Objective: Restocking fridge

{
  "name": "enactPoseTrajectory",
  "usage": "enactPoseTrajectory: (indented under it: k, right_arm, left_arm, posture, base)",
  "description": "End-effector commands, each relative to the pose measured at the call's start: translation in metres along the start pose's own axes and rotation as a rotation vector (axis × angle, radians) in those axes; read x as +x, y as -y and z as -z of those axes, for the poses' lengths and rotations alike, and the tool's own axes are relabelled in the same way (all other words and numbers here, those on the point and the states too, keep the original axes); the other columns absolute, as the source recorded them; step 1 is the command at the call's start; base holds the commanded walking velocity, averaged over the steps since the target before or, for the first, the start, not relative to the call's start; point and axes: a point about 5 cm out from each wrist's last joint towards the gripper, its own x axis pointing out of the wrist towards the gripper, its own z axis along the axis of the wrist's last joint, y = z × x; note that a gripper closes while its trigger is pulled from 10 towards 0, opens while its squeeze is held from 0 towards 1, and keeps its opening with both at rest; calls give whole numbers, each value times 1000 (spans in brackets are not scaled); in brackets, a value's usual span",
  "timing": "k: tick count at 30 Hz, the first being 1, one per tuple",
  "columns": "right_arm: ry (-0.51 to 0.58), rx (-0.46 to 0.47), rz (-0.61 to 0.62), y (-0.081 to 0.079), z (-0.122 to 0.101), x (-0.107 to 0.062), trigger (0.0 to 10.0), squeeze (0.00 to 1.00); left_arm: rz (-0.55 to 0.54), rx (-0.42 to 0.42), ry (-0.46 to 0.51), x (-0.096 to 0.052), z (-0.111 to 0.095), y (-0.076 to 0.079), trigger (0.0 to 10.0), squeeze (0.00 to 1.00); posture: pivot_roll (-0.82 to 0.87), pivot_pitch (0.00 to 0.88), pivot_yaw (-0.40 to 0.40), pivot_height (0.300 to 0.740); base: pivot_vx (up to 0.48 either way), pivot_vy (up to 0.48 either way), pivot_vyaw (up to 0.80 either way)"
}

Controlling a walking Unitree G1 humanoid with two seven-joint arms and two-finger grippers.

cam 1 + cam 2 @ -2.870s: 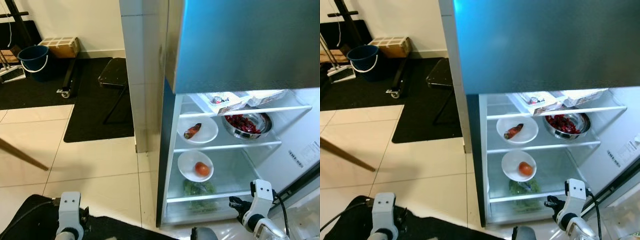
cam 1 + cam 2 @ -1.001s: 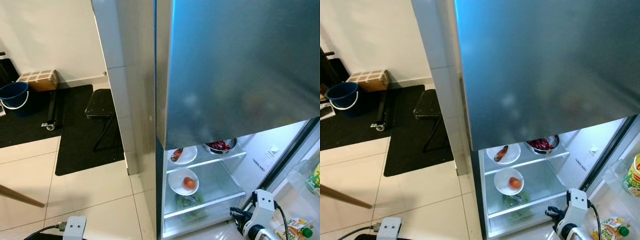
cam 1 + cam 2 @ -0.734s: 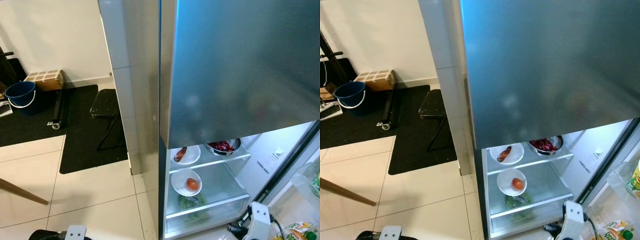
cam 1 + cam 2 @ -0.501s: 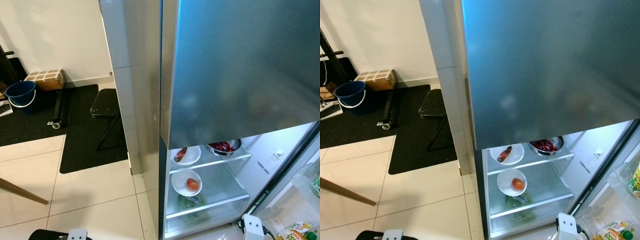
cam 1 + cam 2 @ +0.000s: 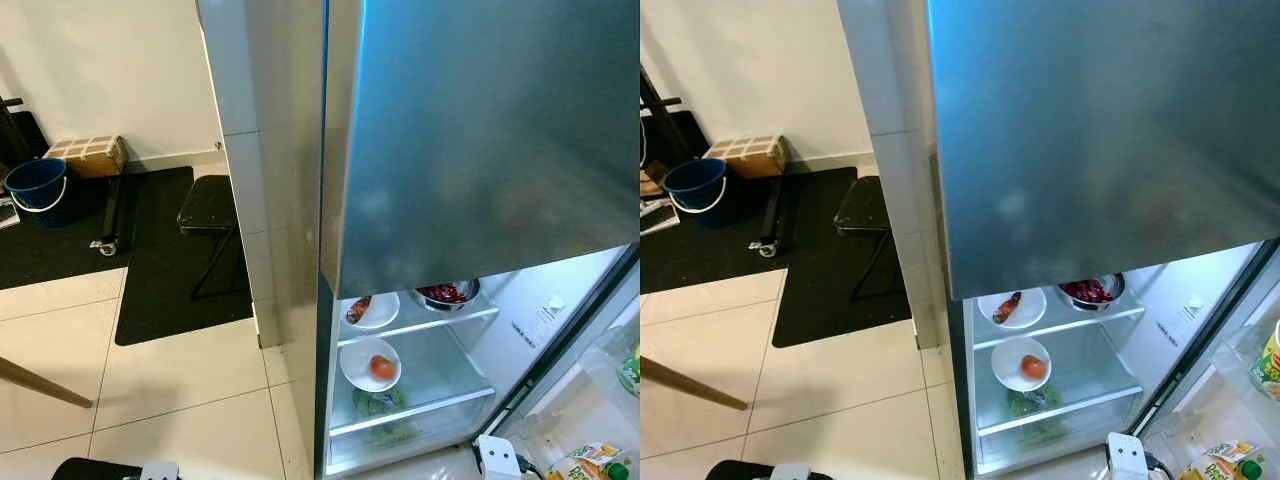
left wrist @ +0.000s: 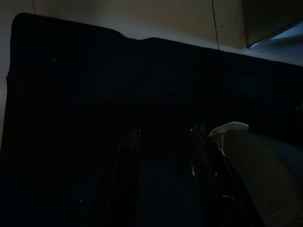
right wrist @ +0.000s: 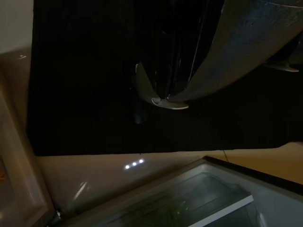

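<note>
The fridge [image 5: 480, 150] has its steel upper door closed and its lit lower compartment open. On the upper shelf sit a white plate with a brown-red piece of food [image 5: 368, 310] and a steel bowl of red fruit [image 5: 443, 293]. One shelf lower is a plate with a tomato [image 5: 375, 365], and below that lie green leaves [image 5: 385, 405]. My right arm's white wrist block [image 5: 495, 455] hangs low before the fridge's foot. My left arm's wrist [image 5: 158, 470] hangs at the bottom edge. In the dark left wrist view, my left gripper [image 6: 164, 133] is open over a black mat [image 6: 71, 94].
The open lower door's rack at the right holds a juice bottle and a noodle cup. Left of the fridge stand a tiled pillar [image 5: 245, 150], a black stool [image 5: 205, 205] on a black mat, a blue bucket [image 5: 35, 185] and a cardboard box [image 5: 85, 153]. A wooden bar [image 5: 40, 383] crosses the tile floor.
The camera has risen and pulled back, so the upper door takes up more of the view. My right wrist has sunk toward the bottom edge. The food in the fridge has not moved.
</note>
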Motion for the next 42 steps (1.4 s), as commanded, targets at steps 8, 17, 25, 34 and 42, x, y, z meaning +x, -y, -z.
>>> enactPoseTrajectory:
  k: [8, 17, 25, 34, 42]
  right_arm:
    - [-28, -30, 7, -1, 3, 0, 10000, 0]
    - [-32, -42, 9, 0, 2, 0, 10000, 0]
    - [-41, -40, 17, 2, 5, -1, 10000, 0]
    - [-49, -37, 15, 0, 8, -1, 10000, 0]
    - [-52, -37, 11, 0, 9, -1, 10000, 0]
  left_arm:
    - [-19, 9, -31, -3, 7, -8, 10000, 0]
    - [-11, 7, -29, -2, 7, -2, 10000, 0]
    - [-7, 4, -30, -1, 7, 1, 10000, 0]
    - [-9, -1, -32, -2, 8, -1, 10000, 0]
    - [-9, -3, -32, -2, 8, -2, 10000, 0]
  posture:
    - [-11, 0, -8, 740]
    - [-15, 0, -6, 740]
    - [-20, 0, -7, 740]
    - [-20, 0, -7, 740]
    - [-19, 0, -8, 740]
  base:
    - [-323, 0, 0]
    - [-354, 0, 0]
    - [-354, 0, 0]
    - [-356, 0, 0]
    - [-355, 0, 0]
